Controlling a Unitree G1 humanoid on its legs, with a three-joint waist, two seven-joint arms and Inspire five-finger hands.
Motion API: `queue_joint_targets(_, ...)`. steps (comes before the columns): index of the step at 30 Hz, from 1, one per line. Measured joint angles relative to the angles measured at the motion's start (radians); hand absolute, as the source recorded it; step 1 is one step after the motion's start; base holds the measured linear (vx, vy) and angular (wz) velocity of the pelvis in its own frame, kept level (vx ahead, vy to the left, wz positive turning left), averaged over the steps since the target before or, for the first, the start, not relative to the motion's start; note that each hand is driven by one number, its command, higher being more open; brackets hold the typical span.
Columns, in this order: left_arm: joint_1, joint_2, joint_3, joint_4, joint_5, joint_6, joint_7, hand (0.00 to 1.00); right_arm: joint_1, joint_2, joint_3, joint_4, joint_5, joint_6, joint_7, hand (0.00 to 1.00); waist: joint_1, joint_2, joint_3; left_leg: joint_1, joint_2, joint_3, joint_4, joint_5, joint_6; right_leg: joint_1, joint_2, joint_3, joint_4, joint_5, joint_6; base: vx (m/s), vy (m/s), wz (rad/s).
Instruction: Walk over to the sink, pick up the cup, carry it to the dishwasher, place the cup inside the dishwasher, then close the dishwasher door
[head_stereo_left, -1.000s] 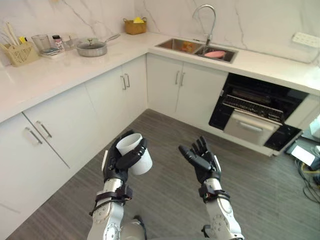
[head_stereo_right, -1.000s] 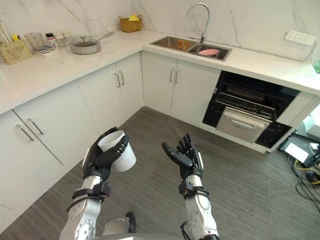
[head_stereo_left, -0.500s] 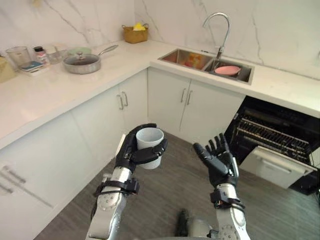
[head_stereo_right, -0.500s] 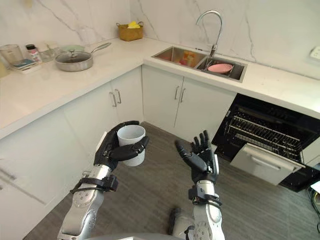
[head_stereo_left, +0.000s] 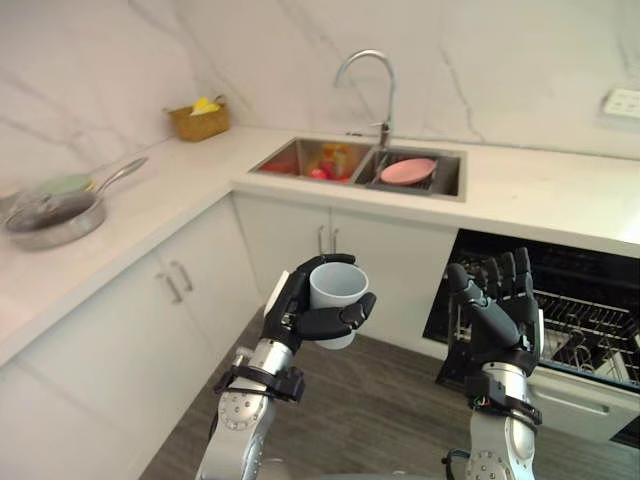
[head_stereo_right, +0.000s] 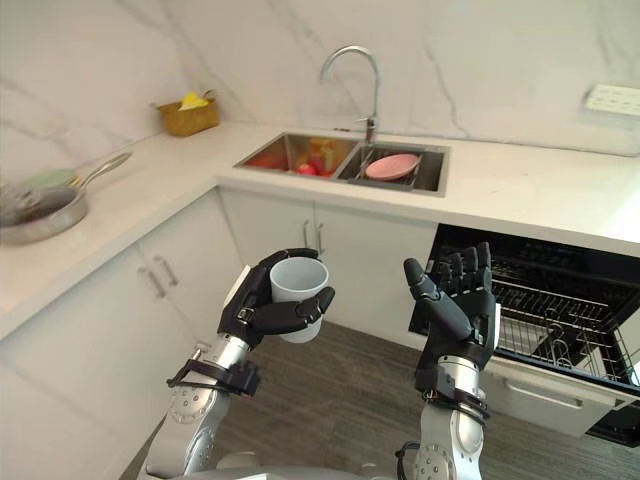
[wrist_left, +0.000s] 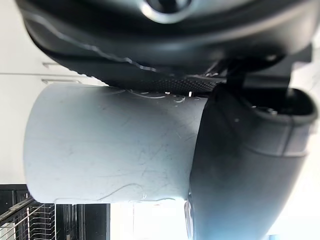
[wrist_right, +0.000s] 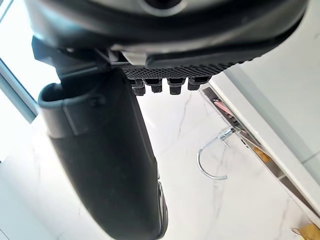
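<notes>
Left eye view: the left hand (head_stereo_left: 287, 316) is up in front of the cupboards (head_stereo_left: 190, 290). Its fingers and thumb are curled round the white cup (head_stereo_left: 336, 292), which is upright. The right hand (head_stereo_left: 500, 318) is up beside it, fingers straight, holding nothing. The dishwasher (head_stereo_left: 585, 312) is open behind the right hand. A pink plate (head_stereo_left: 408, 170) lies in the sink (head_stereo_left: 296, 156).

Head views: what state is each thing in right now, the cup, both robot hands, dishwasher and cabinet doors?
left robot hand: shut on the cup.
cup: upright, carried above the floor.
right robot hand: open, holding nothing.
dishwasher: door open.
cabinet doors under the sink: shut.
</notes>
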Motion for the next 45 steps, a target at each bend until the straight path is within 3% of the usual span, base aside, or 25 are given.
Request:
queue_joint_targets(3, 0.050, -0.010, 0.025, -0.003, 0.000, -0.021, 0.003, 0.00, -0.031, -0.024, 0.028, 0.000, -0.004, 0.002, 0.014, 1.00, 0.017, -0.002, -0.011, 0.011, -0.083, -0.049, -0.547, -0.002, -0.024, 0.014, -0.010, 0.145, -0.025, -0.013, 0.024, 0.61, 0.191, -1.39)
queue_joint_targets(5, 0.075, -0.009, 0.022, -0.003, 0.001, -0.023, -0.001, 0.00, -0.026, -0.036, 0.036, 0.001, -0.004, 0.009, 0.014, 1.00, 0.024, 0.001, -0.015, 0.013, -0.139, -0.101, -0.706, 0.076, -0.030, 0.014, -0.023, 0.209, -0.012, -0.043, 0.074, 0.52, 0.306, -1.24)
queue_joint_targets(6, 0.094, -0.008, 0.012, -0.003, 0.000, -0.028, -0.003, 0.00, -0.013, -0.040, 0.037, 0.002, -0.004, 0.012, 0.013, 1.00, 0.028, 0.014, -0.025, 0.018, -0.155, -0.094, -0.734, 0.212, -0.026, 0.017, -0.027, 0.253, 0.013, -0.075, 0.126, 0.50, 0.359, -1.05)
queue_joint_targets(8, 0.099, 0.049, 0.009, 0.001, 0.001, -0.033, 0.011, 0.00, 0.038, 0.005, 0.062, 0.032, -0.005, 0.023, 0.000, 1.00, 0.004, -0.083, -0.063, 0.071, -0.218, -0.012, -0.740, 0.160, -0.015, 0.022, -0.126, 0.260, 0.046, -0.097, 0.159, 0.52, 0.349, -0.69)
queue_joint_targets(10, 0.082, 0.062, 0.011, 0.001, 0.000, -0.034, 0.031, 0.00, 0.057, 0.027, 0.064, 0.032, -0.004, 0.023, 0.004, 1.00, -0.001, -0.116, -0.061, 0.114, -0.243, 0.022, -0.755, 0.132, 0.006, 0.015, -0.170, 0.215, 0.094, -0.071, 0.204, 0.32, 0.203, -0.29)
queue_joint_targets(13, 0.068, 0.083, 0.011, -0.001, 0.000, -0.036, 0.038, 0.00, 0.065, 0.030, 0.064, 0.033, -0.003, 0.023, 0.026, 1.00, 0.005, -0.123, -0.059, 0.186, -0.251, 0.060, -0.758, 0.078, 0.010, -0.053, -0.212, 0.148, 0.293, -0.005, 0.248, 0.23, 0.177, -0.42)
queue_joint_targets(14, 0.068, 0.083, 0.013, -0.004, 0.000, -0.036, 0.042, 0.00, 0.063, 0.034, 0.062, 0.044, -0.004, 0.023, 0.041, 1.00, 0.002, -0.122, -0.059, 0.238, -0.249, 0.083, -0.766, 0.053, 0.017, -0.104, -0.252, 0.092, 0.429, 0.086, 0.257, 0.16, 0.149, -0.45)
queue_joint_targets(15, 0.068, 0.083, 0.013, -0.007, 0.000, -0.036, 0.043, 0.00, 0.059, 0.034, 0.062, 0.056, -0.004, 0.023, 0.046, 1.00, 0.002, -0.121, -0.059, 0.260, -0.245, 0.093, -0.773, 0.046, 0.021, -0.117, -0.270, 0.072, 0.465, 0.123, 0.264, 0.17, 0.155, -0.61)
queue_joint_targets(16, 0.066, 0.084, 0.018, -0.013, 0.000, -0.039, 0.051, 0.00, 0.040, 0.035, 0.066, 0.095, -0.004, 0.026, 0.055, 1.00, 0.003, -0.114, -0.057, 0.298, -0.231, 0.124, -0.795, 0.039, 0.026, -0.136, -0.300, 0.024, 0.510, 0.117, 0.253, 0.09, 0.072, -0.77)
queue_joint_targets(18, 0.048, 0.081, 0.027, -0.014, -0.002, -0.044, 0.088, 0.00, 0.002, 0.032, 0.086, 0.137, -0.005, 0.043, 0.065, 1.00, 0.010, -0.111, -0.054, 0.330, -0.204, 0.182, -0.825, 0.031, 0.021, -0.202, -0.350, -0.076, 0.511, 0.024, 0.208, 0.06, 0.031, -0.95)
queue_joint_targets(20, 0.018, 0.079, 0.028, -0.015, -0.020, -0.044, 0.111, 0.00, -0.017, 0.030, 0.100, 0.141, -0.009, 0.054, 0.074, 1.00, 0.012, -0.088, -0.039, 0.346, -0.151, 0.225, -0.824, 0.018, 0.003, -0.237, -0.348, -0.173, 0.358, 0.007, 0.196, 0.05, -0.037, -0.79)
queue_joint_targets(23, -0.016, 0.074, 0.035, -0.016, -0.028, -0.045, 0.131, 0.00, -0.035, 0.029, 0.113, 0.139, -0.014, 0.054, 0.072, 1.00, 0.006, -0.093, -0.036, 0.355, -0.104, 0.275, -0.781, -0.030, -0.046, -0.263, -0.295, -0.190, -0.042, 0.140, 0.176, 0.16, -0.193, -0.54)
queue_joint_targets(24, -0.017, 0.062, 0.037, -0.008, -0.027, -0.044, 0.132, 0.00, -0.034, 0.025, 0.113, 0.140, -0.013, 0.053, 0.066, 1.00, -0.006, -0.088, -0.028, 0.372, -0.089, 0.268, -0.742, -0.067, -0.073, -0.245, -0.279, -0.170, -0.050, 0.261, 0.140, 0.26, -0.226, -0.24)
queue_joint_targets(27, -0.016, 0.005, 0.013, -0.014, -0.028, -0.042, 0.115, 0.00, -0.027, -0.005, 0.079, 0.137, -0.012, 0.052, 0.050, 1.00, -0.011, -0.038, -0.006, 0.399, -0.059, 0.241, -0.737, -0.078, -0.096, -0.260, -0.268, -0.178, 0.070, 0.162, 0.123, 0.19, -0.153, -0.01)
queue_joint_targets(32, -0.025, -0.014, 0.015, -0.013, -0.027, -0.043, 0.096, 0.00, -0.031, -0.005, 0.073, 0.135, -0.011, 0.052, 0.051, 1.00, -0.015, -0.032, -0.006, 0.422, -0.022, 0.219, -0.742, -0.072, -0.108, -0.255, -0.255, -0.217, 0.155, 0.042, 0.117, 0.16, -0.163, 0.18)
queue_joint_targets(33, -0.018, -0.006, 0.015, -0.012, -0.027, -0.043, 0.100, 0.00, -0.031, 0.001, 0.076, 0.135, -0.006, 0.053, 0.051, 1.00, -0.016, -0.029, -0.004, 0.398, 0.007, 0.202, -0.640, -0.070, -0.105, -0.224, -0.243, -0.227, 0.149, 0.023, 0.112, 0.13, -0.163, 0.07)
queue_joint_targets(35, -0.010, -0.006, 0.020, -0.012, -0.028, -0.044, 0.107, 0.00, -0.030, -0.005, 0.087, 0.124, -0.004, 0.056, 0.060, 1.00, -0.011, -0.012, -0.001, 0.294, 0.072, 0.129, -0.380, -0.042, -0.059, -0.176, -0.209, -0.236, 0.124, 0.011, 0.105, 0.12, -0.140, -0.04)
queue_joint_targets(36, -0.003, -0.006, 0.020, -0.013, -0.028, -0.049, 0.112, 0.00, -0.030, -0.014, 0.093, 0.106, -0.004, 0.056, 0.068, 1.00, 0.000, 0.004, 0.002, 0.224, 0.103, 0.079, -0.229, 0.018, 0.009, -0.152, -0.185, -0.229, 0.112, 0.003, 0.098, 0.14, -0.082, -0.30)
queue_joint_targets(37, 0.009, -0.006, 0.020, -0.013, -0.028, -0.053, 0.122, 0.00, -0.030, -0.017, 0.096, 0.089, -0.006, 0.056, 0.085, 1.00, 0.010, 0.017, 0.008, 0.173, 0.118, 0.021, -0.125, 0.108, 0.006, -0.123, -0.164, -0.215, 0.097, -0.003, 0.091, 0.24, -0.058, -0.39)
queue_joint_targets(38, 0.034, -0.002, 0.020, -0.011, -0.028, -0.053, 0.136, 0.00, -0.033, -0.014, 0.102, 0.080, -0.008, 0.055, 0.099, 1.00, 0.012, 0.017, 0.009, 0.114, 0.114, -0.035, -0.024, 0.150, -0.034, -0.093, -0.150, -0.209, 0.066, -0.005, 0.087, 0.24, -0.011, -0.28)
queue_joint_targets(40, 0.054, 0.004, 0.009, -0.001, -0.028, -0.053, 0.141, 0.00, -0.037, -0.015, 0.090, 0.082, -0.007, 0.050, 0.102, 1.00, 0.010, 0.016, 0.010, 0.063, 0.082, -0.038, 0.006, 0.070, -0.044, -0.058, -0.151, -0.207, 0.026, 0.002, 0.075, 0.24, 0.023, -0.10)
queue_joint_targets(41, 0.063, 0.007, -0.007, 0.015, -0.028, -0.055, 0.137, 0.00, -0.042, -0.018, 0.085, 0.089, -0.003, 0.045, 0.100, 1.00, 0.012, 0.010, 0.008, 0.053, 0.044, -0.015, -0.082, 0.014, -0.034, -0.027, -0.160, -0.205, -0.011, 0.011, 0.081, 0.26, 0.040, -0.13)
queue_joint_targets(43, 0.064, 0.013, -0.021, 0.059, -0.026, -0.064, 0.128, 0.00, -0.061, -0.021, 0.093, 0.109, -0.003, 0.040, 0.100, 1.00, 0.014, 0.000, 0.002, 0.082, -0.037, 0.009, -0.404, -0.014, -0.017, -0.002, -0.188, -0.180, -0.051, 0.036, 0.119, 0.34, 0.103, -0.40)
queue_joint_targets(44, 0.065, 0.009, -0.028, 0.080, -0.023, -0.064, 0.126, 0.00, -0.081, -0.029, 0.104, 0.133, -0.003, 0.037, 0.100, 1.00, 0.027, -0.001, 0.001, 0.109, -0.095, -0.029, -0.622, 0.014, -0.027, -0.002, -0.209, -0.142, -0.064, 0.046, 0.136, 0.34, 0.165, -0.65)
queue_joint_targets(45, 0.066, 0.008, -0.029, 0.083, -0.021, -0.064, 0.126, 0.00, -0.088, -0.035, 0.112, 0.146, -0.003, 0.036, 0.100, 1.00, 0.031, 0.001, 0.000, 0.120, -0.113, -0.051, -0.692, 0.055, -0.030, -0.002, -0.214, -0.125, -0.066, 0.049, 0.144, 0.28, 0.177, -0.68)
